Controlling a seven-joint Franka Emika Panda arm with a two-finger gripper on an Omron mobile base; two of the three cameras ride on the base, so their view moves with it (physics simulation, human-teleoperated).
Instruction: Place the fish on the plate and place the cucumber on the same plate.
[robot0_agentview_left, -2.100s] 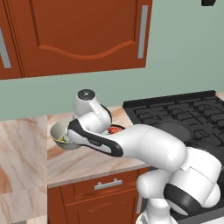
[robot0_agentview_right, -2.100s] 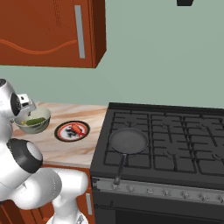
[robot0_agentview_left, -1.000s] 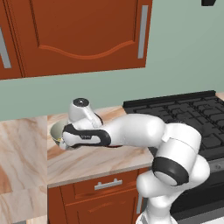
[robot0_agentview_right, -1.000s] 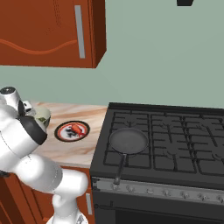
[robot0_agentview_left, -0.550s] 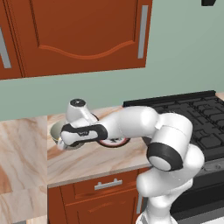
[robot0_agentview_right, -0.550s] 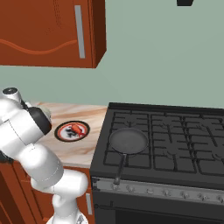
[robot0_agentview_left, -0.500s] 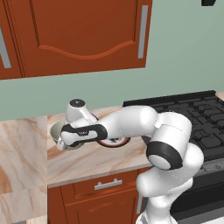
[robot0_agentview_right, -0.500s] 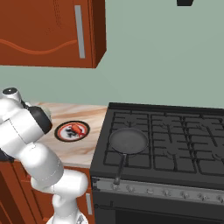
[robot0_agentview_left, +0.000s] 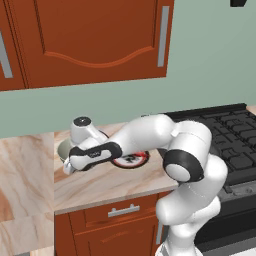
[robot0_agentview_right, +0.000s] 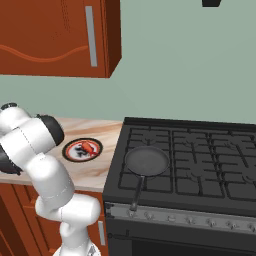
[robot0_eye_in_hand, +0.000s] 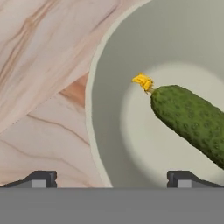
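The dark green cucumber (robot0_eye_in_hand: 188, 118), with a yellow tip, lies inside the pale greenish-grey bowl (robot0_eye_in_hand: 109, 109). My gripper (robot0_eye_in_hand: 111, 179) hovers open just over the bowl's near rim, one fingertip above the counter and the other above the bowl, nothing between them. In the left base view my hand (robot0_agentview_left: 75, 161) hangs over the bowl (robot0_agentview_left: 62, 149) at the counter's left end. The small red-orange fish (robot0_agentview_right: 88, 147) lies on the black-rimmed plate (robot0_agentview_right: 67, 151), to the right of the bowl. My forearm covers part of the plate (robot0_agentview_left: 142, 159).
A black stove (robot0_agentview_right: 190, 160) stands right of the marble counter (robot0_agentview_left: 100, 185), with a black frying pan (robot0_agentview_right: 146, 162) on its front left burner. Wooden wall cabinets (robot0_agentview_left: 90, 40) hang above the counter. The counter's left edge lies close to the bowl.
My arm has shifted its pose, keeping the hand over the bowl. The gripper stayed open. The fish and the plate have not moved.
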